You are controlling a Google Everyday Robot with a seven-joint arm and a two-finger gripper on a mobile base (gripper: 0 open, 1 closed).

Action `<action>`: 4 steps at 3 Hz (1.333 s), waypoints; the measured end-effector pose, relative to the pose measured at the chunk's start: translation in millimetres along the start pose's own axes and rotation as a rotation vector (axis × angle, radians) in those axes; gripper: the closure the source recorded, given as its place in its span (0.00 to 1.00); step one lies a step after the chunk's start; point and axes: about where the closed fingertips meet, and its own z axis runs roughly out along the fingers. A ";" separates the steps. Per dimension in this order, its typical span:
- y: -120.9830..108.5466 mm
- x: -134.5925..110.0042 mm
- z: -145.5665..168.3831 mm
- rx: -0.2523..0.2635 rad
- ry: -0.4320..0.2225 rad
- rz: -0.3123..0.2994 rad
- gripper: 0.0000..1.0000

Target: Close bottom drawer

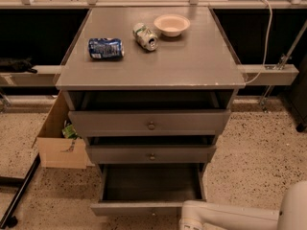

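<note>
**Bottom drawer out, arm by its right front corner**

We see the bottom drawer (151,183) pulled well out at the foot of the grey bench (192,66). It is a long, shallow wooden box with a plain flat front, the narrowest of 3. Above it the middle drawer (120,154) and the top drawer (110,122) stand slightly ajar, each with a small round metal knob. The smooth white arm (189,218) sits at the lower edge of view, just beside the right end of the drawer front, its pincer out of sight. We cannot tell whether it touches the front or whether it holds anything.

On the matte bench top a blue can (105,48) and a silver can (145,36) lie on their sides near a round pale bowl (171,24). A cardboard box (60,143) stands against the bench's left side. Speckled floor (259,152) spreads to the right.
</note>
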 end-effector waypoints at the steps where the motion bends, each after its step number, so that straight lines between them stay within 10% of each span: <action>1: 0.0 0.0 0.0 0.000 0.000 0.000 0.32; 2: -0.6 0.1 -0.2 -0.001 0.000 0.000 0.09; 4: 10.0 -4.5 18.1 0.031 -0.008 0.023 0.00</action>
